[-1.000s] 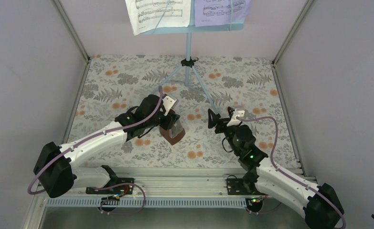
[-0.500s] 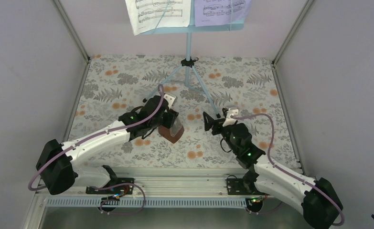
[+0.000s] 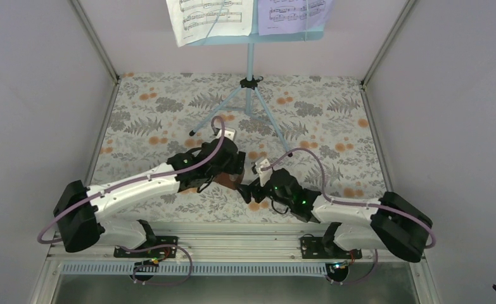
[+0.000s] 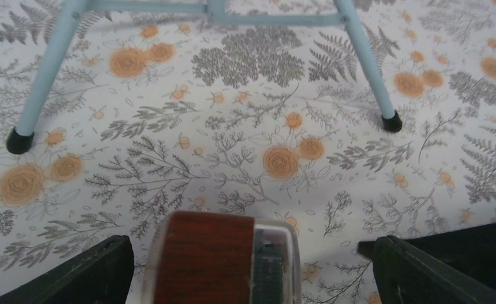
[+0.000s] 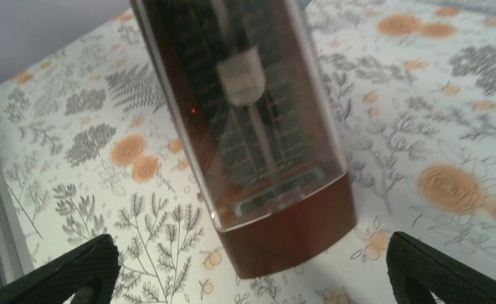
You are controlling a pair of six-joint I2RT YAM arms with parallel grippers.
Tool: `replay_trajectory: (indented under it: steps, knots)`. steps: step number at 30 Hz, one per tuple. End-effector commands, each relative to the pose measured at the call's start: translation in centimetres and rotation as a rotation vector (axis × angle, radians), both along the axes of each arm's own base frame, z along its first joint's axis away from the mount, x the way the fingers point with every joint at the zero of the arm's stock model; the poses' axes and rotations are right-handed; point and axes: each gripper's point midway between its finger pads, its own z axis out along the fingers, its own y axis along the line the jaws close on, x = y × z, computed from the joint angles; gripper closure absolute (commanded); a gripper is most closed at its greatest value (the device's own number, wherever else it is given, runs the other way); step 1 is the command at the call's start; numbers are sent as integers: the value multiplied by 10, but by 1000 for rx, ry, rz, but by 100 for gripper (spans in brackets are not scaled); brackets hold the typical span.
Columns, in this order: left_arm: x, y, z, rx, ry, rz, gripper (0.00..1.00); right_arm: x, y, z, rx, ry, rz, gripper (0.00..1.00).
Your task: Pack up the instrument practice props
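Note:
The reddish-brown pyramid metronome (image 5: 251,126) rests on the flowered cloth, its clear front cover toward my right wrist camera. From above only a sliver of the metronome (image 3: 235,182) shows between the two arms. My left gripper (image 4: 245,253) straddles its top, open, with both fingers clear of its sides. My right gripper (image 5: 251,253) is open and low, its fingers wide on either side of the base. The light-blue music stand (image 3: 250,60) stands at the back with a white sheet (image 3: 210,19) and a lavender sheet (image 3: 294,14) on its desk.
Two stand legs (image 4: 45,76) (image 4: 367,69) end in black feet on the cloth just beyond the metronome. Grey walls with metal corner posts (image 3: 96,44) close in left, right and back. A metal rail (image 3: 232,237) runs along the near edge.
My left gripper opened and let go of the metronome. The right arm swung left and down, bringing its open gripper up to the metronome's base.

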Motion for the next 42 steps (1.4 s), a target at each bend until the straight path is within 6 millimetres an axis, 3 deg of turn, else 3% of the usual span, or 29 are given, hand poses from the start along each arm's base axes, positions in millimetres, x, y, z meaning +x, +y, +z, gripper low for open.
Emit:
replay_trajectory:
  steps: [1,8,12,18,22,25,31,33,36,42]
  knots:
    - [2,9,43,-62,-112,11,2,1,17,-1,0,-24,-2,0]
    - [1,23,57,-39,-161,-15,0,8,33,-34,-56,45,-25,0]
    - [0,22,61,-45,-172,-56,0,24,29,-50,-114,91,-113,0]
    - [-3,21,66,-79,-175,-118,0,60,-19,-61,-167,124,-367,0]
    - [-14,7,74,-149,-170,-273,0,72,-42,-53,-129,116,-375,0]
    - [-13,0,75,-179,-125,-398,0,70,-41,-41,-104,81,-321,0]
    - [1,-13,81,-126,-80,-591,0,36,-12,-14,26,24,-47,0]
    - [6,-20,70,-76,-67,-651,0,28,-6,-12,46,33,2,0]
    - [21,-25,53,-30,-54,-652,0,22,-5,-9,69,33,31,0]
    - [46,-31,44,-14,-112,-634,0,21,-13,-2,66,-6,13,0]
